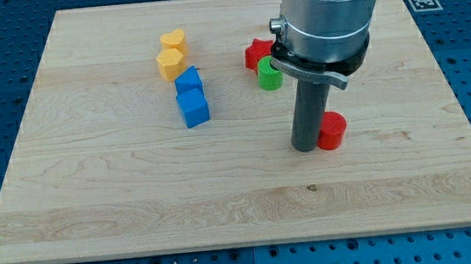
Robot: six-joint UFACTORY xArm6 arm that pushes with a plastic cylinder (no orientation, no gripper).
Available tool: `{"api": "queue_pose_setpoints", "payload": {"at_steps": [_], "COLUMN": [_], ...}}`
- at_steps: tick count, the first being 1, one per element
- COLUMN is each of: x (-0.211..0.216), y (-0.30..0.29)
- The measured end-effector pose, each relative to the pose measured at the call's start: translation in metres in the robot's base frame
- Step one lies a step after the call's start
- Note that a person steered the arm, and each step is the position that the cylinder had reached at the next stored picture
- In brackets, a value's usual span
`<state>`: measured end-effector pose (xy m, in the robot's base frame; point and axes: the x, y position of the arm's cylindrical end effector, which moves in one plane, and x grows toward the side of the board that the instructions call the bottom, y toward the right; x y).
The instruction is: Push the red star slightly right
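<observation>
My tip [305, 148] rests on the surface [96, 204] touching the red cylinder [332, 130], nearer the right edge; the red star [256, 55] sits apart toward the top edge; no jaws exist to report

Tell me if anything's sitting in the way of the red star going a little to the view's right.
Yes. The green block sits right against the red star, on its lower right, partly hidden by the arm. My tip is lower down, beside the red cylinder, not near the star.

green block [269, 76] blocks red star [255, 55] rightward
</observation>
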<state>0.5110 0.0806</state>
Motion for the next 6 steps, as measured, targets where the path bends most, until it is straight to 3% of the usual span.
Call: {"api": "queue_pose_setpoints", "payload": {"at_steps": [3,5,6], "x": [-0.098,-0.151,-0.155], "y": [-0.086,-0.089,-0.068]}}
